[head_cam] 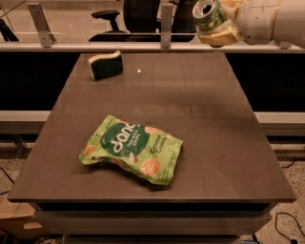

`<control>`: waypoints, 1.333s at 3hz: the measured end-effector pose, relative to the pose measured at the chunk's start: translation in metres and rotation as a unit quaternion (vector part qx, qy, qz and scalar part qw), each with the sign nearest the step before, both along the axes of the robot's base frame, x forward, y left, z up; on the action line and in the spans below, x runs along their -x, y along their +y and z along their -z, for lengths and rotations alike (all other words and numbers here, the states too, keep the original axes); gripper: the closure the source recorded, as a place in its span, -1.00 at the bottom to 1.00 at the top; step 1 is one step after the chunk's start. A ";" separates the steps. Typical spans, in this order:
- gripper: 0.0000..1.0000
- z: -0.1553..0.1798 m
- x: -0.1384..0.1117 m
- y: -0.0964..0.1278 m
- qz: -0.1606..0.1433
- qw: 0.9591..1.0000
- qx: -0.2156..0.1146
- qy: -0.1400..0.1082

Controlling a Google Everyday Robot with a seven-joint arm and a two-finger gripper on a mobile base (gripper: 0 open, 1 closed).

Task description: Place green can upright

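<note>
Camera view shows your gripper [222,21] clamped on the can [208,14], tilted high above the table's [205,143] far right edge, so turn it tab-up and lower it away from the bag [133,148].

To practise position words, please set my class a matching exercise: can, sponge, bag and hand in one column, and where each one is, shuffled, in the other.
Things
1. can
2. sponge
3. bag
4. hand

Places
A. on the table, near its far left corner
B. held tilted in the air, above the table's far right edge
C. lying flat on the table, towards the front
D. at the top right, closed around the can

Pairs: 1-B, 2-A, 3-C, 4-D
</note>
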State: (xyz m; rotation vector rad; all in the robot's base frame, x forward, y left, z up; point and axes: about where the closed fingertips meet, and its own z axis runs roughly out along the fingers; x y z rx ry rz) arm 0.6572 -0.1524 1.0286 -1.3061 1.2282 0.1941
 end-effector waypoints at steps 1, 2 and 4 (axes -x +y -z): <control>1.00 -0.005 -0.003 -0.011 0.026 0.996 0.001 -0.088; 1.00 -0.019 -0.001 0.003 0.013 0.991 0.012 -0.132; 1.00 -0.018 -0.001 0.005 0.017 0.990 0.015 -0.140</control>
